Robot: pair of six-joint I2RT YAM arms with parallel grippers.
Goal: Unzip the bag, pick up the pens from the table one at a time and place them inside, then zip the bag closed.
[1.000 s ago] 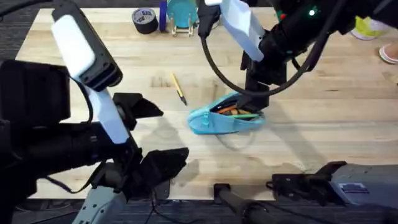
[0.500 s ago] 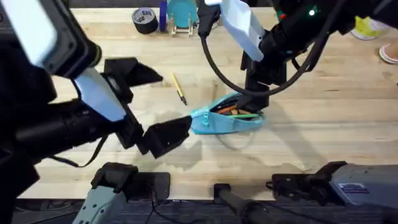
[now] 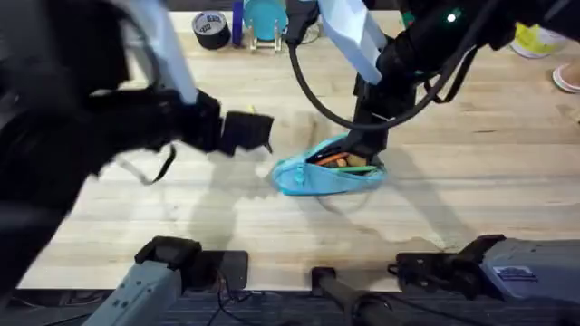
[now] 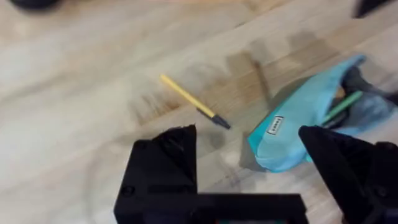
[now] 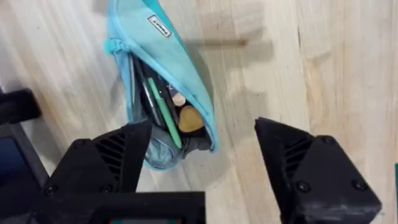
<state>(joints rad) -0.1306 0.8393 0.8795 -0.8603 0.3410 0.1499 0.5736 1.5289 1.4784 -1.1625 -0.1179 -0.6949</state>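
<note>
The light-blue bag (image 3: 319,177) lies unzipped mid-table, its mouth gaping (image 5: 163,93). A light green pen (image 5: 164,112) rests inside it among other items, and its end pokes out in the left wrist view (image 4: 343,104). The yellow pen (image 4: 188,101) lies on the table (image 3: 453,208) just left of the bag (image 4: 292,127). My left gripper (image 4: 249,165) hovers open above that pen, covering it in the overhead view (image 3: 245,133). My right gripper (image 5: 205,165) stands open over the bag's right end (image 3: 364,149), holding nothing.
A roll of black tape (image 3: 211,29) and a blue object (image 3: 263,18) sit at the table's far edge. A yellow object (image 3: 535,38) lies at the far right. Bare wood spreads in front of and to the right of the bag.
My left arm has swung from the near left edge out over the yellow pen, now hiding it in the overhead view. The right arm and bag have hardly moved.
</note>
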